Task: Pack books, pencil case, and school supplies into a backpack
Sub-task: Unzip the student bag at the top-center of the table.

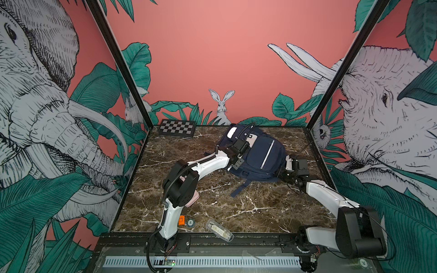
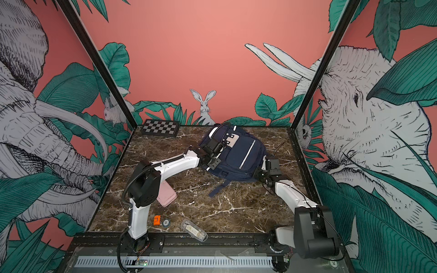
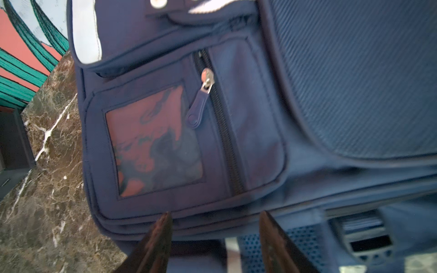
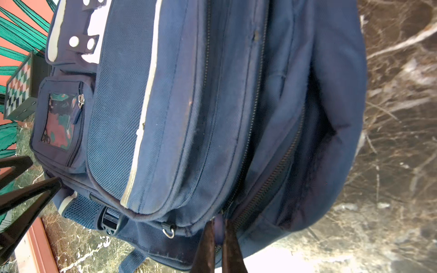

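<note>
My right gripper [image 4: 218,223] is pressing its fingers together on the navy zip tab [image 4: 219,234] at the end of the main zip of the big soft navy-blue fabric backpack [image 4: 177,94]. My left gripper [image 3: 216,212] is holding its fingers apart at the backpack's small-pocket corner, clamping nothing. Whether they are touching the fabric I cannot tell.

The backpack is lying on the brown marble-patterned table [image 1: 236,208], with wide bare marble on its near side, crossed by one trailing navy strap [image 1: 240,189].

Only the right wrist view is showing the main zip gaping onto a dark inside.

The top views are showing what is lying nearer than the backpack:
- one flat pink pencil case [image 2: 166,192], half under my left arm
- one small orange block [image 1: 181,220]
- one small round disc [image 1: 190,222]
- one clear plastic case [image 1: 218,229]

One black-and-white chessboard [image 1: 177,128] is sitting beyond the backpack's left.
</note>
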Controlling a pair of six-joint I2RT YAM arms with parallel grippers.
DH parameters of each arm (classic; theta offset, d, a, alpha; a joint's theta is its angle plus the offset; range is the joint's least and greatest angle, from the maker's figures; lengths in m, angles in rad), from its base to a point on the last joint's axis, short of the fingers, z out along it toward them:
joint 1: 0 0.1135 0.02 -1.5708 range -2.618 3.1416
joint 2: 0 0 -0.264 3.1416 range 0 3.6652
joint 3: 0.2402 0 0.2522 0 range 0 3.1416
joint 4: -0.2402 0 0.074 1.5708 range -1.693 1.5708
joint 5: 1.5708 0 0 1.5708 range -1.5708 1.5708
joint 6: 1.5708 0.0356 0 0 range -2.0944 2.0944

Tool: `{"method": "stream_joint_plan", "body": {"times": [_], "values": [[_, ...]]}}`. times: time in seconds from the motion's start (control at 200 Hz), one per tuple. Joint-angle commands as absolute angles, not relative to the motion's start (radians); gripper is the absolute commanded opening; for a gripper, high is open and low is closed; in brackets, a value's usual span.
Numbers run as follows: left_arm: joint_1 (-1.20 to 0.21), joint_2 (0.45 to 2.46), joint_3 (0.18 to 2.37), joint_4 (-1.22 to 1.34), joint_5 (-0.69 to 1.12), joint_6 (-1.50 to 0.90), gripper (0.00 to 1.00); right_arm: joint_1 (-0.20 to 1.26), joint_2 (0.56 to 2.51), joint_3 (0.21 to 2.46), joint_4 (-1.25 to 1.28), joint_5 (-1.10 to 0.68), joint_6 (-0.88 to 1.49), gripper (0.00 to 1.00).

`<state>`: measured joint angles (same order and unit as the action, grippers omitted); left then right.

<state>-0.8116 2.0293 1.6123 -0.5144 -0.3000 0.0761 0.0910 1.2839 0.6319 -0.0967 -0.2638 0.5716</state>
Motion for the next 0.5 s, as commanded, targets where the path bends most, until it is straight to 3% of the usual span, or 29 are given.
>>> {"method": "stream_joint_plan", "body": {"times": [0.0, 0.32, 0.495], "values": [[-0.808, 2.005, 1.579, -0.523, -0.329, 0.139, 0.61, 0.065, 1.303, 0.662, -0.107, -0.279, 0.552, 0.00], [-0.810, 1.911, 1.416, -0.401, -0.265, 0.195, 0.56, 0.053, 1.338, 0.692, -0.094, -0.311, 0.558, 0.00], [-0.811, 1.975, 1.460, -0.418, -0.295, 0.202, 0.56, 0.054, 1.345, 0.676, -0.066, -0.356, 0.570, 0.00]]}}
